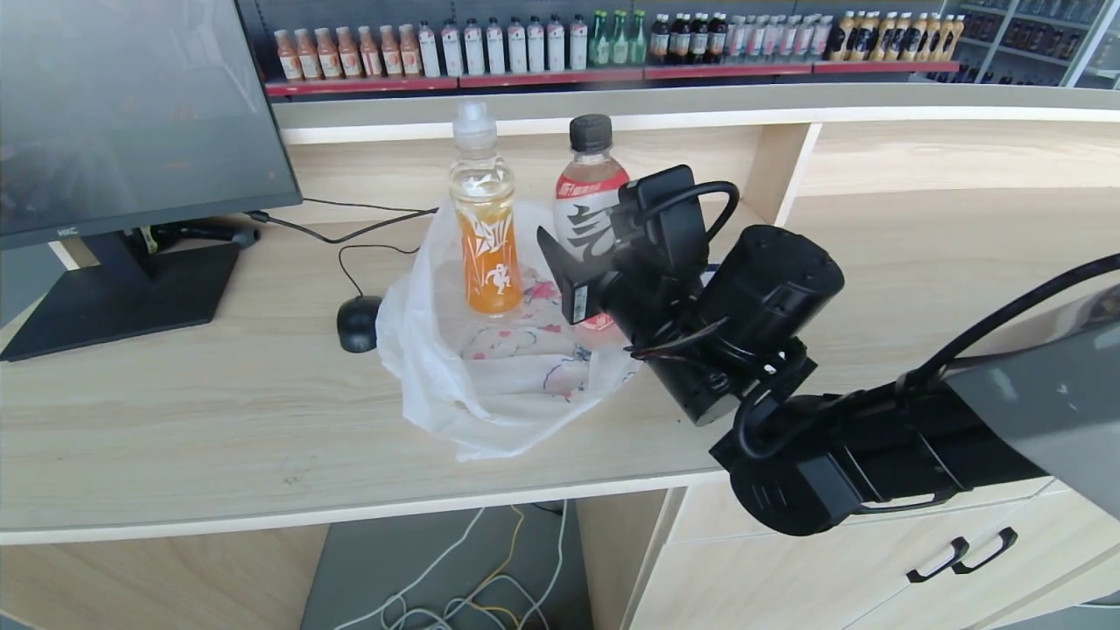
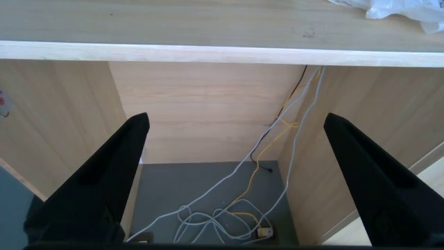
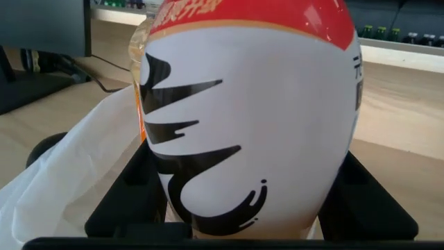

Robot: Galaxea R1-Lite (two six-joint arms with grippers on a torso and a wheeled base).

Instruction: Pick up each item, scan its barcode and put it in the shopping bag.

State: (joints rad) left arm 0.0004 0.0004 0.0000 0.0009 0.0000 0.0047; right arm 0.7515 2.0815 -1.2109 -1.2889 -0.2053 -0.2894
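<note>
My right gripper is clamped on the white bottle, upright at the bag's 2 o'clock. The orange bottle stands just beside, at its 9. I judge a sideways swing could topple that neighbour or snag the plastic. My left gripper has its fingers apart.

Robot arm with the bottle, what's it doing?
The right gripper is clamped around the white-and-red bottle, holding it upright at the edge of the shopping bag on the counter. An orange bottle stands in the bag beside it. The left gripper hangs open in front of the counter, holding nothing.
</note>
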